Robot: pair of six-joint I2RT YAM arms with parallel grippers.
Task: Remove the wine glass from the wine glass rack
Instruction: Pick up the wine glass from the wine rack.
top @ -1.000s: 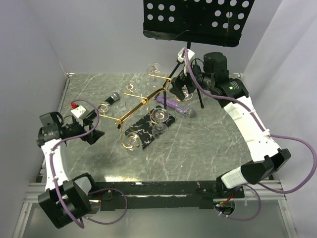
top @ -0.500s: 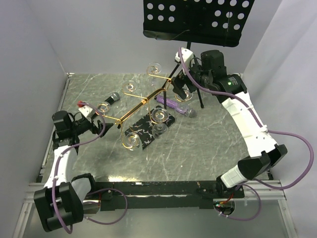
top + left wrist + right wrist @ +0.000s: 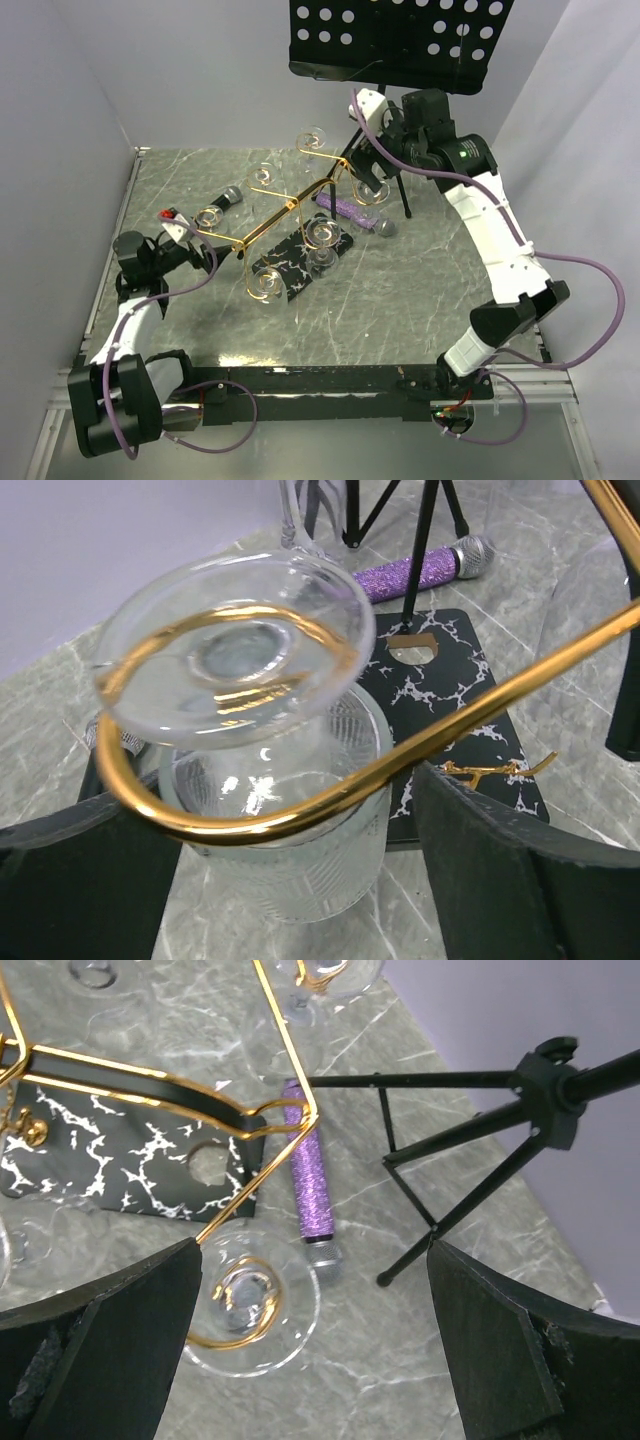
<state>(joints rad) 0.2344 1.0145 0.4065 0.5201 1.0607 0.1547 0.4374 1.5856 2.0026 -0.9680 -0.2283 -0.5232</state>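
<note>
The gold wine glass rack [image 3: 290, 205] stands on its black veined base [image 3: 297, 264], with several wine glasses hanging upside down from its curled arms. My left gripper [image 3: 195, 232] is open at the far-left arm. In the left wrist view its jaws [image 3: 300, 900] stand either side of a ribbed wine glass [image 3: 275, 820] hanging in a gold curl [image 3: 330, 795]. My right gripper [image 3: 362, 170] is open above the right-hand glass [image 3: 372, 188]. In the right wrist view [image 3: 315, 1360] that glass [image 3: 250, 1310] hangs close to the left finger [image 3: 100, 1340].
A black music stand [image 3: 400, 40] with tripod legs [image 3: 540, 1090] stands at the back right, close to my right arm. A purple microphone [image 3: 352, 212] lies beside the rack base, and a black microphone [image 3: 228, 197] lies at the left.
My left gripper has swung in toward the rack and now straddles the far-left glass. My right gripper has shifted slightly over the right-hand glass.
</note>
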